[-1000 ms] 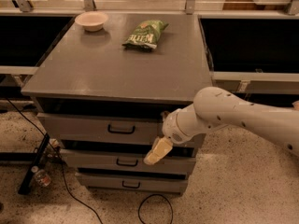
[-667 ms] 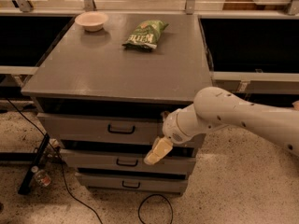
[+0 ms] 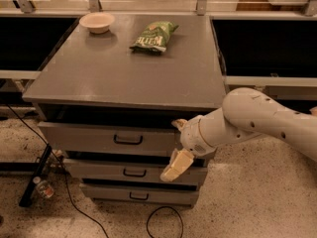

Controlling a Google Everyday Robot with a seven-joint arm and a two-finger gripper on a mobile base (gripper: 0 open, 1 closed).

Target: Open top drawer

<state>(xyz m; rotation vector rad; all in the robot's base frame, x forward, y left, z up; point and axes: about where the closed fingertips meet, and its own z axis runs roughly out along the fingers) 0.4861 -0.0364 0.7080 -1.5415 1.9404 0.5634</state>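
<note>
i'm standing by the grey cabinet (image 3: pixel 124 78) and the job is looking barely begun: the top drawer (image 3: pixel 94 138) is sitting right under the cabinet's top, above the other two, and its front is looking close to flush, maybe a touch forward, though i can't be sure of that from here. its small black handle (image 3: pixel 128 140) is sitting at the centre of the front with nothing on it. the gripper (image 3: pixel 177 145) is hanging at the right end of that drawer front, well to the side of the handle, at the end of the white arm (image 3: pixel 257 118) that is reaching in from the right. its jaws are looking spread wide and are holding nothing: one pale finger (image 3: pixel 176 166) is pointing down over the middle drawer (image 3: pixel 99 168), and the other is peeking out up by the top drawer's upper edge. so what i judge is left is nearly everything: getting a hold on the handle or an edge, then pulling the drawer out. counting things up, i'm seeing three drawers, the third being the bottom drawer (image 3: pixel 109 192), each with one handle; one bowl (image 3: pixel 97 22) and one bag of chips (image 3: pixel 154 35) on top of the cabinet; one bottle (image 3: pixel 43 187) lying on the floor at the left; and one arm with one gripper.
</note>
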